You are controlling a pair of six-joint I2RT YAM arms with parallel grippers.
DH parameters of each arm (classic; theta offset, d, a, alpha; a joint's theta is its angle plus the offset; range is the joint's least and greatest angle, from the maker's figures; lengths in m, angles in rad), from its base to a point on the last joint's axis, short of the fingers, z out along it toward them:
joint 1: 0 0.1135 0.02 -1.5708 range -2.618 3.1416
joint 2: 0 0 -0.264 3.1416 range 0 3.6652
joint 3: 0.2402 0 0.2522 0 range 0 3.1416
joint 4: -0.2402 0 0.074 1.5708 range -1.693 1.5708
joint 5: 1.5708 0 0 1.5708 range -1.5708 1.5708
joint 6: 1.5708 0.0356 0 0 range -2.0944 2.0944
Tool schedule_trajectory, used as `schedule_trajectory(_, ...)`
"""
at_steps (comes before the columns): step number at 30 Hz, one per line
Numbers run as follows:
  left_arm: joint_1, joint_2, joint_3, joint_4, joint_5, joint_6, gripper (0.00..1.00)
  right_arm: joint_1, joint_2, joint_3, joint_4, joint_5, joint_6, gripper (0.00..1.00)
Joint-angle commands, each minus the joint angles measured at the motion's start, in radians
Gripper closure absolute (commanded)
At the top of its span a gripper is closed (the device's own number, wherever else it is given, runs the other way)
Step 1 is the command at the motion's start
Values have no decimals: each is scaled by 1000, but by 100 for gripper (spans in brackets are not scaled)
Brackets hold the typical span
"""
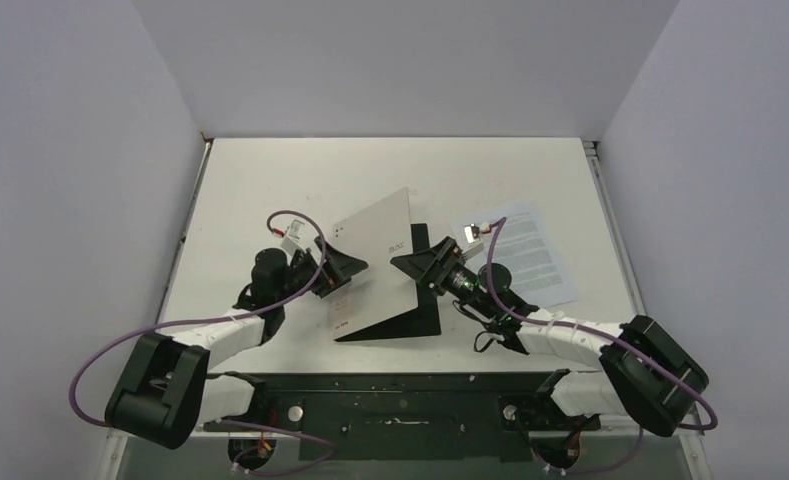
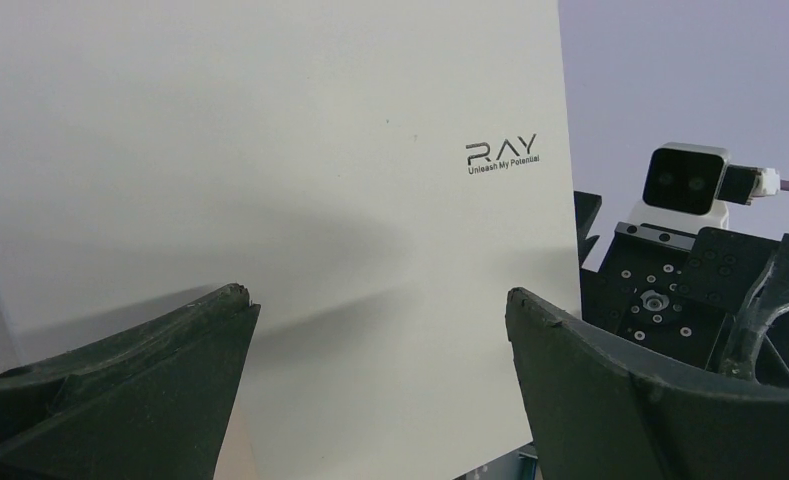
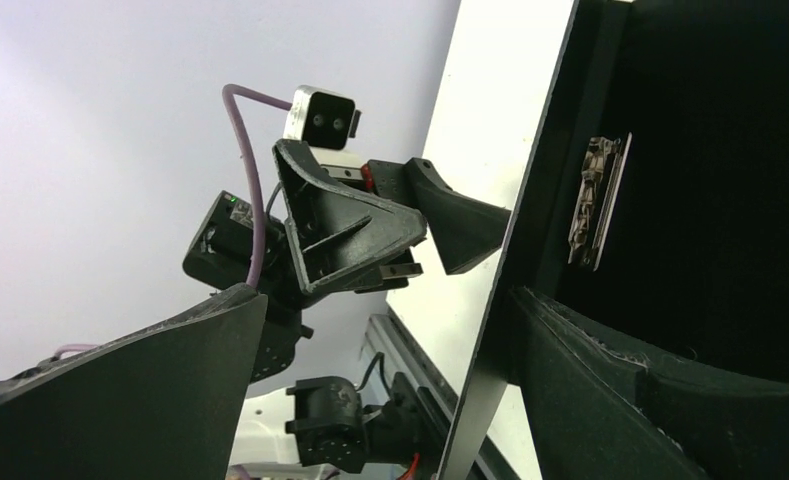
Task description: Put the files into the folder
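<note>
**Folder [image 1: 375,235] half open, files [image 1: 530,255] lying outside it**

Left claw [image 2: 380,300] spread wide, holding nothing, facing the raised silver cover. Right claw [image 3: 385,300] just as wide, straddling that cover's edge, one finger on the black inner side near the metal clip [image 3: 598,200], nothing clamped. The other leaf lies flat on the counter [image 1: 270,180]. Farther right, the files lie flat, apart from the folder.

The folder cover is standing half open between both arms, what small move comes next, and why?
Probably close the right tool on the folder cover's raised edge: that edge stands between its open jaws, the left tool only rests open against the outer face, and the files lie outside it.
</note>
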Motion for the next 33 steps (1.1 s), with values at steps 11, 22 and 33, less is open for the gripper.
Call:
schedule_trajectory(11,14,-42,-14,39,18,8,4,24,-65,68,-96,37,-112,31)
schedule_trajectory(22,14,-57,7,-20,8,18,4,34,-69,100,-182,42,-167,72)
schedule_trajectory(33,15,-101,76,-178,-15,54,4,37,-109,219,-430,48,-347,95)
